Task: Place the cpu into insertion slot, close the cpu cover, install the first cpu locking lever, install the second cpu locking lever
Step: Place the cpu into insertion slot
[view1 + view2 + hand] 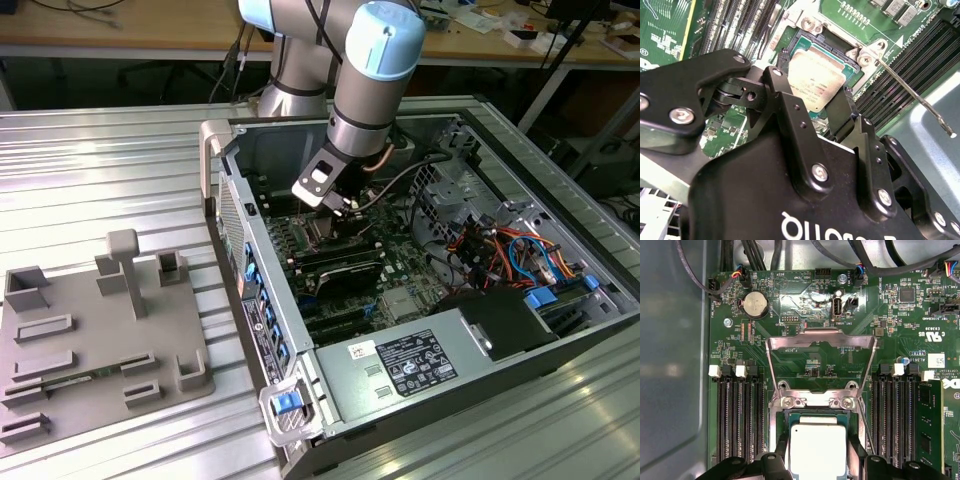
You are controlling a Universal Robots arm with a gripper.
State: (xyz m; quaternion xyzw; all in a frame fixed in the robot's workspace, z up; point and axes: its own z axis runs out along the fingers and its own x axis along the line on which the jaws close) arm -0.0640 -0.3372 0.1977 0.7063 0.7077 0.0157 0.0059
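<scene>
The cpu, silver top up, lies in the insertion slot or just above it; I cannot tell which. My gripper straddles it, with a black finger against each of two opposite edges, shut on it. In the second wrist view the cpu shows between the fingers. The cpu cover is swung open, its silver frame standing away from the slot beyond its hinge screws. One thin wire locking lever sticks out free beside the slot. In the exterior view my gripper is low inside the computer case.
Long black memory slots flank the socket on both sides. A coin battery and cable plugs sit farther up the board. The open case holds a power supply and coloured cables. A grey fixture tray lies at the exterior view's left.
</scene>
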